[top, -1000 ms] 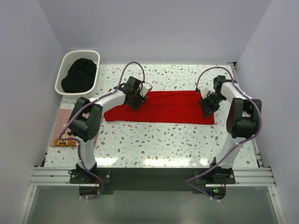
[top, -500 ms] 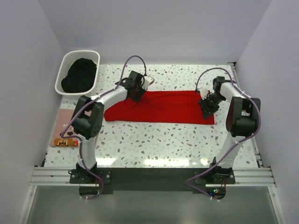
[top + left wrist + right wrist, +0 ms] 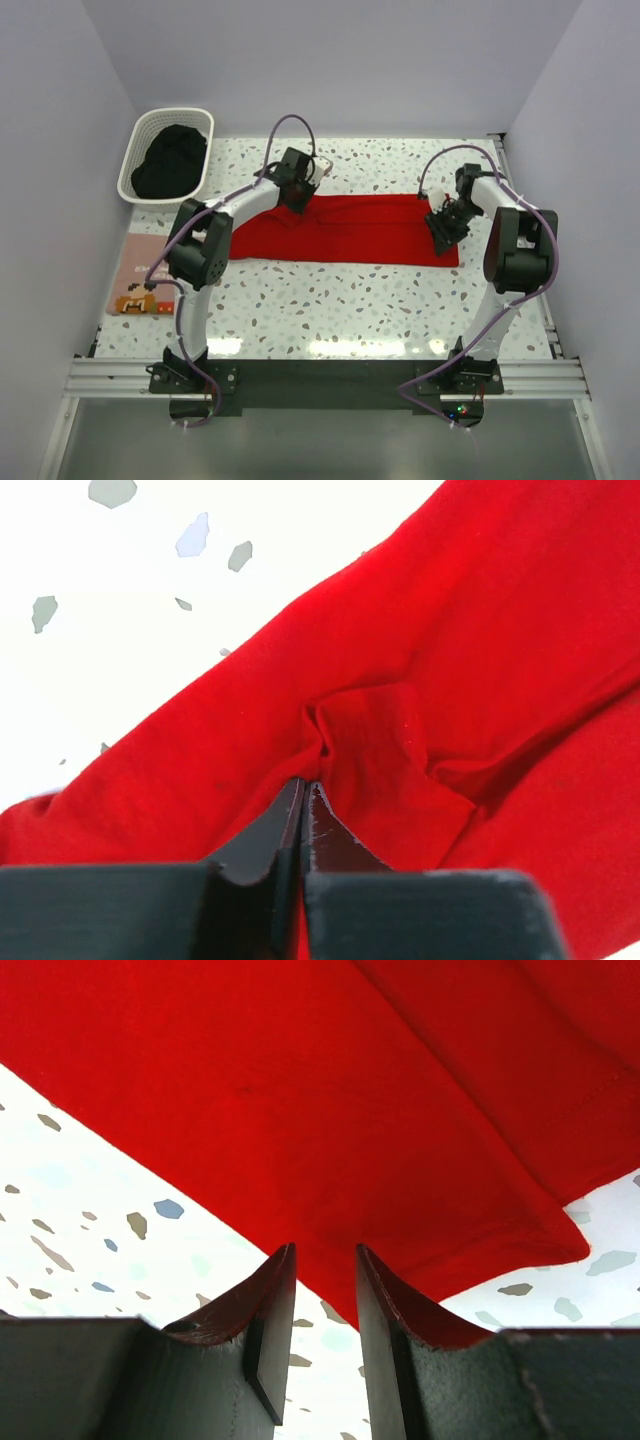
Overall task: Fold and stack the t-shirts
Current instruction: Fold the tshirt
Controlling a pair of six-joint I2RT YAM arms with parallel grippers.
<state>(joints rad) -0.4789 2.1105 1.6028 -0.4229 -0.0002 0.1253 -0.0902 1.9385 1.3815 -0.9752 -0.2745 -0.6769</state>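
The red t-shirt point(image 3: 360, 230) lies in a long flat band across the middle of the table. My left gripper point(image 3: 298, 203) is at its far left part, shut on a pinch of the red cloth point(image 3: 305, 783), which puckers at the fingertips. My right gripper point(image 3: 442, 238) hovers low over the shirt's right end, its jaws a little apart and empty point(image 3: 322, 1255), with the red hem point(image 3: 450, 1250) just beyond the tips. The pale pink t-shirt point(image 3: 135, 265) with small print lies folded at the table's left edge, apart from both grippers.
A white laundry basket point(image 3: 203, 155) holding dark cloth point(image 3: 168, 160) stands at the far left corner. Speckled tabletop point(image 3: 330, 300) shows in front of the red shirt. Walls close in on the left, right and back.
My left gripper has moved toward the far side and slightly right, and has closed on a pinch of the red cloth. Its elbow swung right, uncovering more of the pink shirt. The right arm has stayed still.
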